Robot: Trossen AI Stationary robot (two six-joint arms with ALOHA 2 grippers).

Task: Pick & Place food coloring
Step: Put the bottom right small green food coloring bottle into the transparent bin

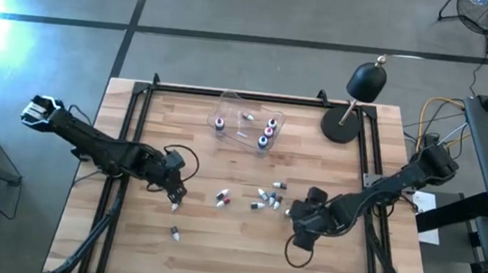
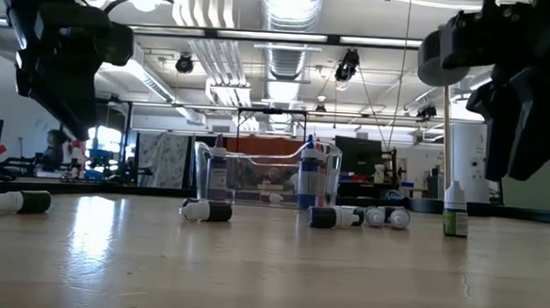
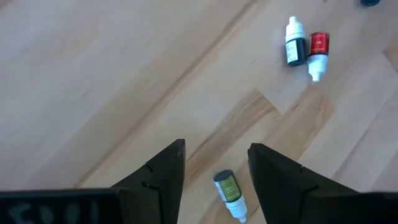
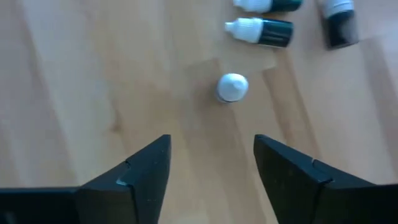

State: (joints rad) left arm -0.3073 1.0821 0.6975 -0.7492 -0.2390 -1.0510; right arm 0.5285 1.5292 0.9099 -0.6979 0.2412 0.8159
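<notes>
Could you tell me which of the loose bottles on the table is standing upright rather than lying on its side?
The bottle nearest the right tool: it stands white cap up, while the dark bottles beside it all lie flat.

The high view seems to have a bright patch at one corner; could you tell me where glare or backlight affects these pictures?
High view: strong glare washes out the floor at the picture's upper left, off the table. Low view: bright ceiling lights backlight both arms into dark shapes and throw pale reflections on the tabletop. Wrist views: evenly lit, no glare.

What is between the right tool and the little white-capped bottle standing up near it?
Nothing. In the right wrist view, only bare wooden table lies between the open right tool and the upright bottle.
</notes>
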